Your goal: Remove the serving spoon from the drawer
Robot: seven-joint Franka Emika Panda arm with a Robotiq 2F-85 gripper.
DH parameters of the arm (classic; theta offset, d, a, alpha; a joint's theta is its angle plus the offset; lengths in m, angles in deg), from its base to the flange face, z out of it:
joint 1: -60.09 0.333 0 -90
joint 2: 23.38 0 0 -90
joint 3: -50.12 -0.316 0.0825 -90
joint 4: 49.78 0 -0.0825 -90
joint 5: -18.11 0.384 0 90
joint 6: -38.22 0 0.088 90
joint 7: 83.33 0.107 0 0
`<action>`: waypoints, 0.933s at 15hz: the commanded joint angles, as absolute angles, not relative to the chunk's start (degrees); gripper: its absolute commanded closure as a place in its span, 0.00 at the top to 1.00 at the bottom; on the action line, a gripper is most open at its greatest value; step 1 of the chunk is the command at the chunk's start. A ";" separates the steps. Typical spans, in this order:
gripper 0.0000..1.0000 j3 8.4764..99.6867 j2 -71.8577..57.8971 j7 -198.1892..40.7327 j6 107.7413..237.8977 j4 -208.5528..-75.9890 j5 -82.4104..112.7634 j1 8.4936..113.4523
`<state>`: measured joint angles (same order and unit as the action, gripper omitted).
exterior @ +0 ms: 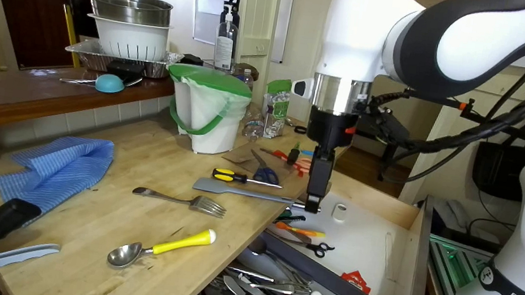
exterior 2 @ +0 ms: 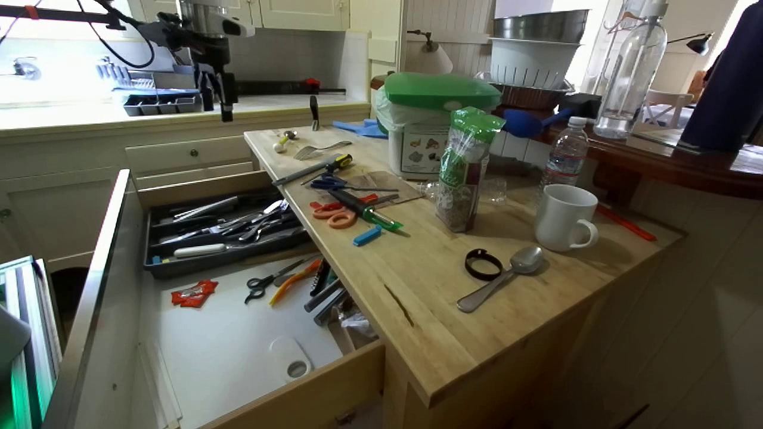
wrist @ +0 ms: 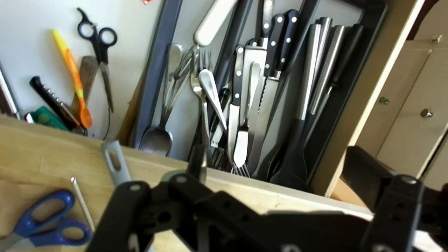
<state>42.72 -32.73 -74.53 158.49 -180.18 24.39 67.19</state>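
The open drawer [exterior: 361, 240] of pale wood holds a dark cutlery tray [exterior 2: 202, 256]; it shows in both exterior views. In the wrist view, large black utensil heads [wrist: 290, 168] lie in the tray's end compartment beside the drawer's wooden side [wrist: 371, 94]. One may be the serving spoon; the counter edge partly covers them, so I cannot tell which. My gripper shows in both exterior views [exterior: 313, 204] [exterior 2: 217, 108], raised above the tray and touching nothing. In the wrist view its fingers [wrist: 280, 166] are wide apart and empty.
The wooden counter [exterior 2: 429, 333] overhangs part of the drawer. On it lie a steel spoon with a yellow handle [exterior: 183, 242], a fork [exterior: 207, 206], a grey spatula [exterior: 237, 190], a screwdriver [exterior: 229, 176] and blue scissors [wrist: 52, 217]. Black scissors [wrist: 99, 42] lie in the drawer.
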 commanded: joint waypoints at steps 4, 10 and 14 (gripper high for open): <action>1.00 35.81 -25.41 -53.43 169.21 -181.48 23.58 70.91; 1.00 34.82 -25.73 -53.03 188.68 -194.46 27.25 73.41; 1.00 35.55 -21.01 -62.09 199.56 -199.24 35.84 73.13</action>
